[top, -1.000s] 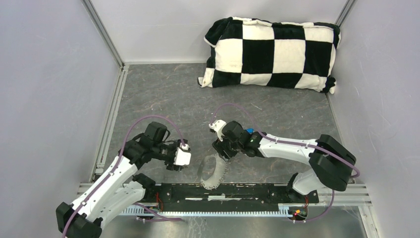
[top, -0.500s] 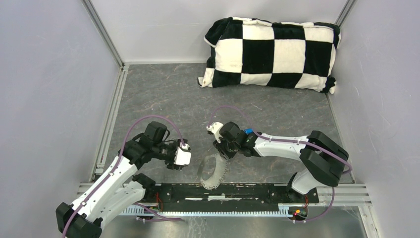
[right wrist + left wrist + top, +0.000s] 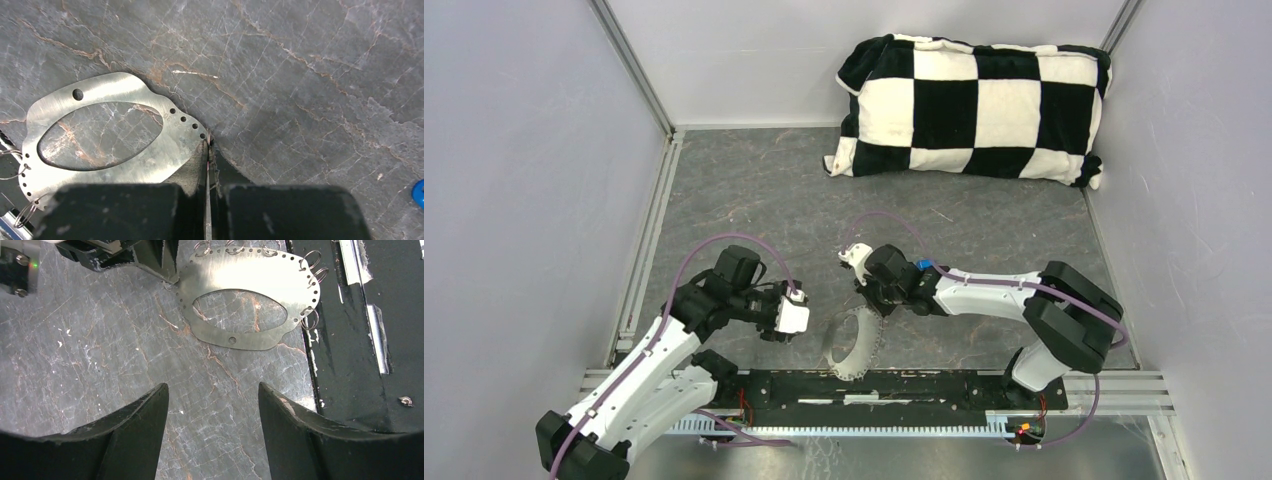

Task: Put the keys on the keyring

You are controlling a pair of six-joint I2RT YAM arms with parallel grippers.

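Observation:
The keyring is a flat silvery oval plate [image 3: 874, 330] [image 3: 240, 270] [image 3: 165, 145] with a large cut-out, edge holes and several small wire rings [image 3: 312, 260]. It lies on the grey marbled floor by the black base rail. My right gripper [image 3: 865, 300] [image 3: 208, 142] is shut, its tips at the plate's holed edge, by one small ring [image 3: 169, 286]. A thin reddish sliver shows in the seam between the tips; I cannot tell what it is. A blue thing, apparently the blue-headed key [image 3: 419, 192], lies right of it. My left gripper [image 3: 776, 330] [image 3: 213, 387] hangs open and empty left of the plate.
A black-and-white checkered pillow [image 3: 969, 105] lies at the back right. The black base rail [image 3: 874, 385] [image 3: 350, 340] runs along the near edge, touching the plate's ringed side. Grey walls close in both sides, and an aluminium rail [image 3: 649, 250] runs along the left.
My right gripper has closed from open to shut and edged slightly left onto the plate's edge. The left arm and the plate have stayed put.

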